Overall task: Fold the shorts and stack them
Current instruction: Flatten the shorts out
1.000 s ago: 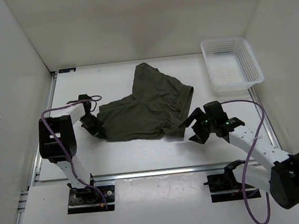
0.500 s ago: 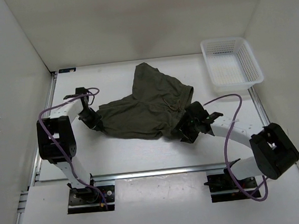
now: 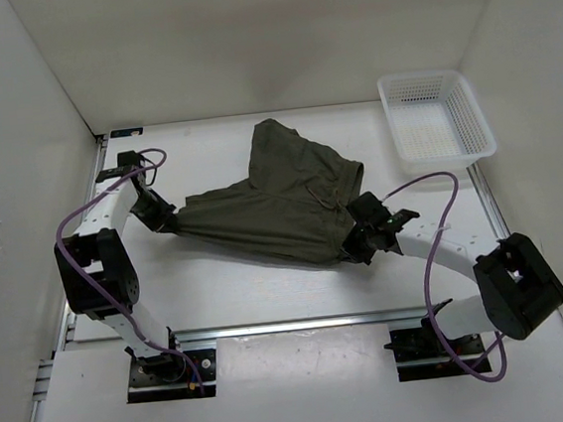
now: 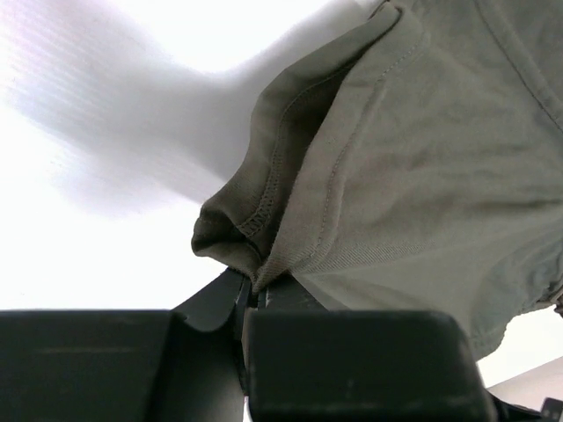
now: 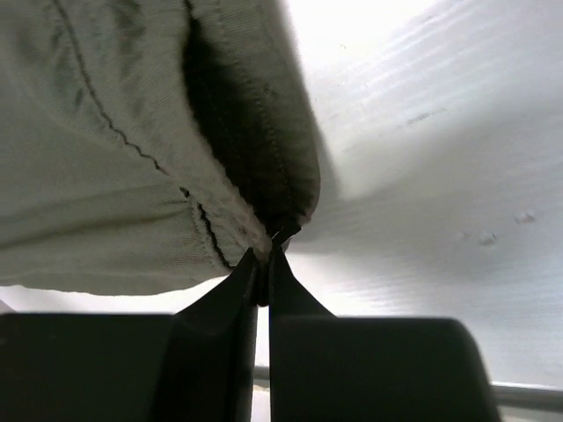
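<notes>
Clamped on the shorts (image 3: 272,217) with left gripper (image 3: 168,222) and right gripper (image 3: 352,254), center frame; not yet folded or stacked.

Robotics lab cell: plain white enclosure walls (image 3: 245,35), aluminium rail (image 3: 302,323) at table (image 3: 229,291) edge.

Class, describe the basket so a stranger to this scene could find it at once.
Start at the white table and look to its far right corner. The basket sits there, apart from the dark olive shorts in the middle. It alone is a rigid box with mesh walls.
</notes>
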Controlling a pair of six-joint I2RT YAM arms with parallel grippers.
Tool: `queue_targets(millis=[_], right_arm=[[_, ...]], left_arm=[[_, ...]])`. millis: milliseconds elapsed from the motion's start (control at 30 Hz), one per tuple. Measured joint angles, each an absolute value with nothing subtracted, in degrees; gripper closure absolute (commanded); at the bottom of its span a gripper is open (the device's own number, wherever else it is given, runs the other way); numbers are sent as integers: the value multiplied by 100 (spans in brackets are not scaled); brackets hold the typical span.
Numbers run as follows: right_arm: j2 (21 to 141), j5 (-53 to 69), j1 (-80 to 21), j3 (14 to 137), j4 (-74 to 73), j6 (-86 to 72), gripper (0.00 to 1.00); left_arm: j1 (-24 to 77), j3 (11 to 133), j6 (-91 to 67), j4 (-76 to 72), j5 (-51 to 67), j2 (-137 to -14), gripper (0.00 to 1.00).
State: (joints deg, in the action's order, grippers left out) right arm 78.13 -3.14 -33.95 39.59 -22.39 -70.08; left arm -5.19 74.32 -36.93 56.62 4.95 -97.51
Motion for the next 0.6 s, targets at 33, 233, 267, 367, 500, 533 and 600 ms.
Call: queue_targets(millis=[33,233,267,367,500,533,600], right_arm=[[7717,-346,-3395,3957,-2307,-7006,100],[6906,-454,-3420,3653,-2611,-6893,44],[6755,-489,-3417,3586,-2733,-6858,34],[6246,-534,-3409,3317,-2921,-6842,17],[5402,-349,-3411,2744,-2720,-7004,17],[5183,-268,-3424,2497,-2536,-7091,18],[4851,-134,-3479,2025,-2235,-7282,18]], left_arm=[[-519,7432,-3682,5693,497,-9751,90],[-521,7188,-3618,5673,508,-9725,90],[-523,7102,-3601,5673,482,-9721,90],[-513,6897,-3594,5645,427,-9710,90],[-504,6740,-3586,5588,399,-9688,90],[-502,6718,-3583,5575,395,-9679,90],[-502,6711,-3581,5555,388,-9664,90]])
